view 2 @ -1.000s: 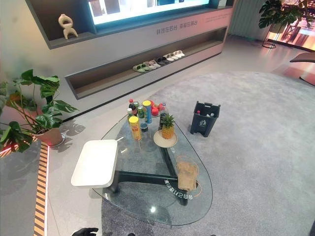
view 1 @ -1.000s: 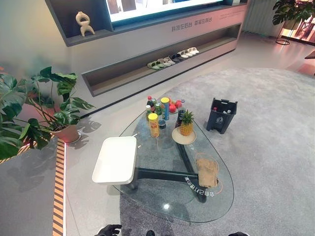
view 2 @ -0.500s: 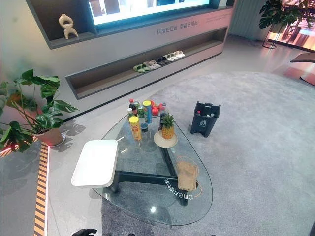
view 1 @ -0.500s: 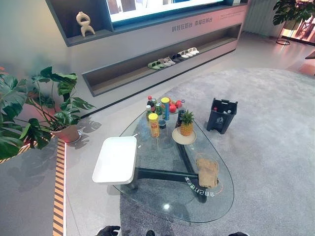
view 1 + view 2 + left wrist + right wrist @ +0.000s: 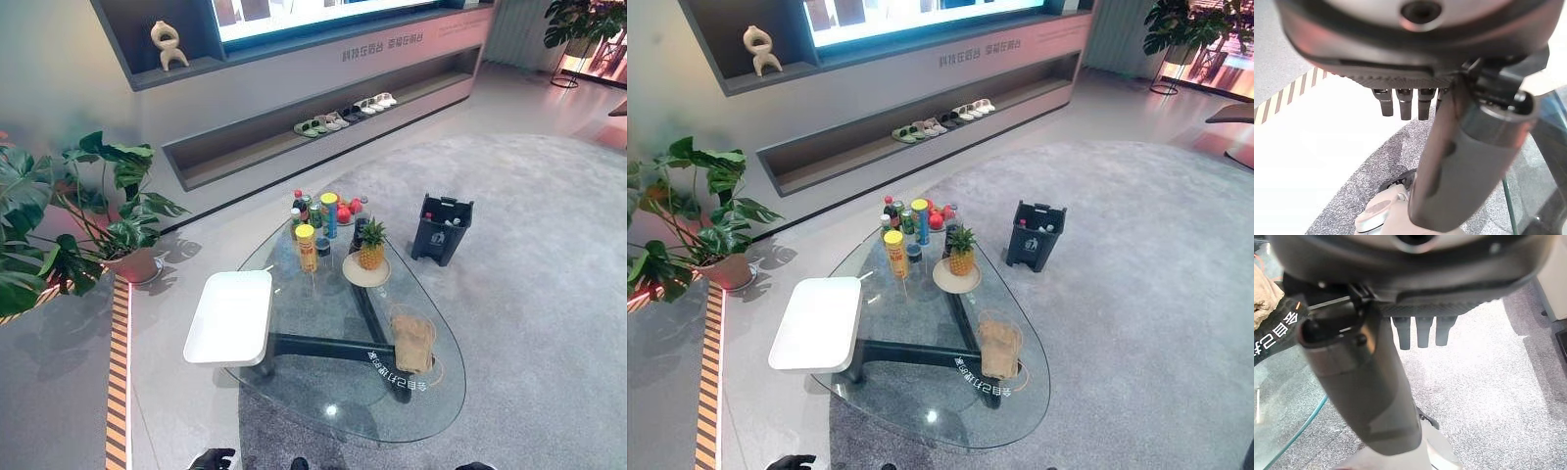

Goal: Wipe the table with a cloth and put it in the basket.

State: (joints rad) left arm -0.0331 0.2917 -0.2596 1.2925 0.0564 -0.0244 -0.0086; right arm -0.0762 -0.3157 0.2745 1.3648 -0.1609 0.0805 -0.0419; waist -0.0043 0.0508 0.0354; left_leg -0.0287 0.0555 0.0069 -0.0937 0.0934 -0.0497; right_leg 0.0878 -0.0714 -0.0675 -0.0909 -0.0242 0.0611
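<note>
Grey carpet surrounds the glass table [image 5: 323,401], where nothing has shifted over the last second: the tan cloth [image 5: 412,343] lies as before on the table's near right part, with thin cord loops sticking out from it. A pineapple on a plate [image 5: 367,266] and a cluster of bottles and cans [image 5: 318,215] stand at the far end, with a white tray [image 5: 231,315] at the left edge. The left robot hand [image 5: 1405,100] and right robot hand [image 5: 1422,330] hang low with fingers relaxed and straight, holding nothing, well apart from the cloth.
</note>
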